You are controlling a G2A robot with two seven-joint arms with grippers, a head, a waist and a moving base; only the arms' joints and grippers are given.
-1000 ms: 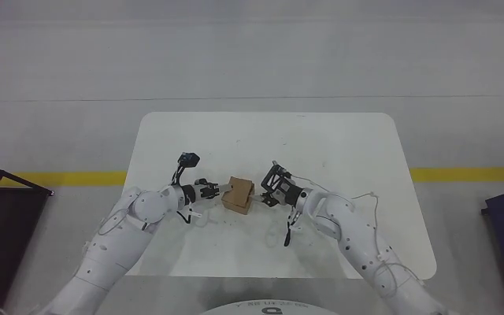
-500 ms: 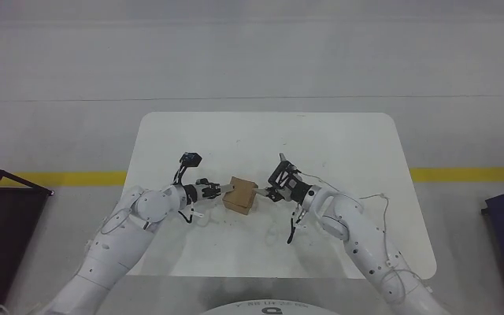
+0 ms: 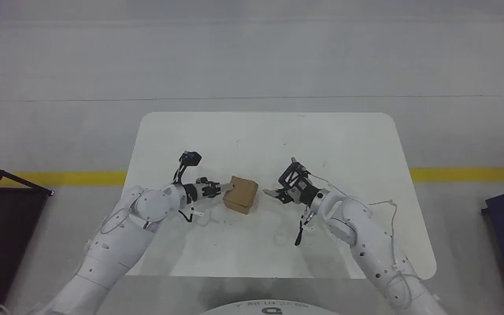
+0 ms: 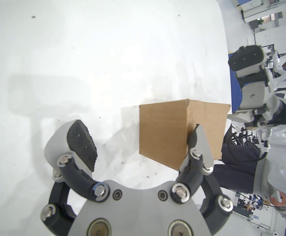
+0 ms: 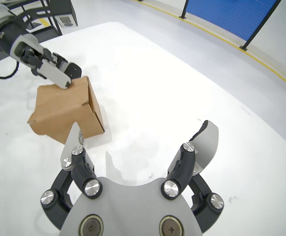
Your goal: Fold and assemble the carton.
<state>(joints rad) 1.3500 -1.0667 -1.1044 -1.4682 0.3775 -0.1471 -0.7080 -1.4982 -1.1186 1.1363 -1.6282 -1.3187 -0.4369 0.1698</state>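
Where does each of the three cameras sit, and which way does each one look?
Top view: above the arms, looking down at the table; both arms flank the carton.
Left wrist view: on the left wrist, looking past the open left gripper at the carton; one finger touches it.
Right wrist view: on the right wrist, looking over the open right gripper toward the carton.
Shared: all three show the carton.

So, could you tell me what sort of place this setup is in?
Most likely a robotics lab or industrial test hall: a white table stands on a smooth grey floor with a yellow line, and a blue partition panel stands nearby.
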